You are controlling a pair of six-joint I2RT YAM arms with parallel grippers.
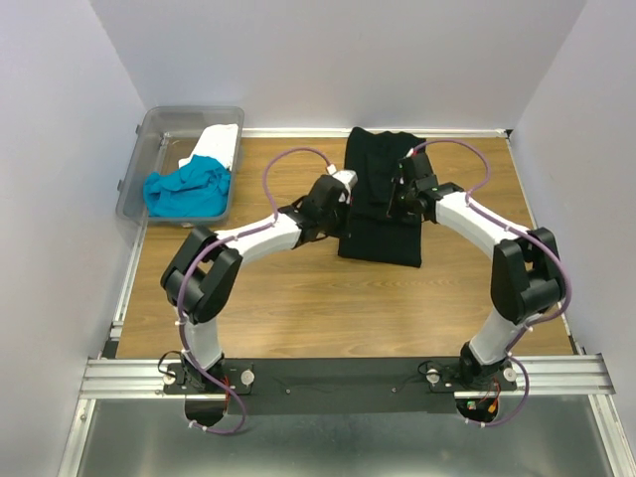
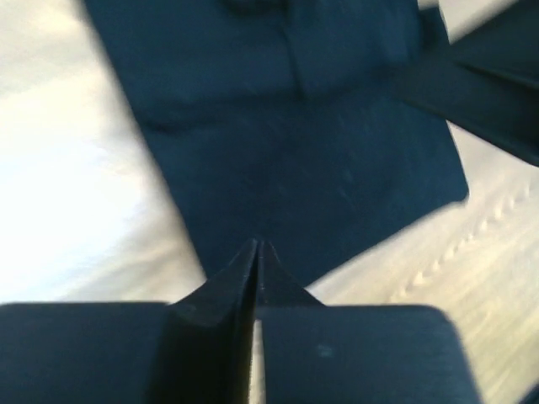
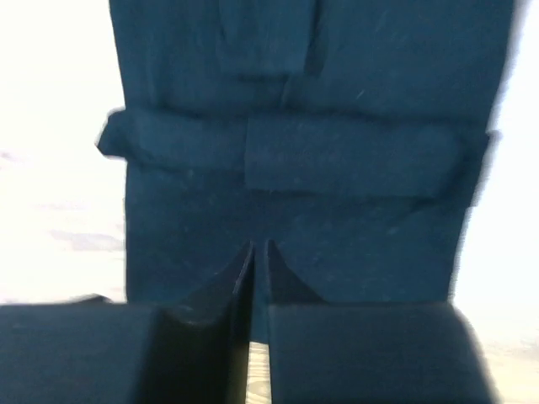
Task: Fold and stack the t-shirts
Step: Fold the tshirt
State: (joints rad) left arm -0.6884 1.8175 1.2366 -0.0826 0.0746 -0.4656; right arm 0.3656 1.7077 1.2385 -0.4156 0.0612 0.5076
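**Top and wrist views.** You see the black t-shirt [image 1: 378, 234] folded into a long rectangle. It lies flat on the wooden surface [image 1: 298, 298] toward the rear centre, between the two arms. The left hand [image 2: 258, 246] is clenched, its fingertips meeting over the shirt's edge near a corner. The right hand [image 3: 259, 246] is all but clenched, with a thin slit between its fingertips, over the cloth just below a crosswise fold. Neither hand pinches cloth. At rear left, the clear bin [image 1: 189, 111] holds the crumpled turquoise t-shirt [image 1: 189, 191], with the white t-shirt [image 1: 221, 144] behind it.
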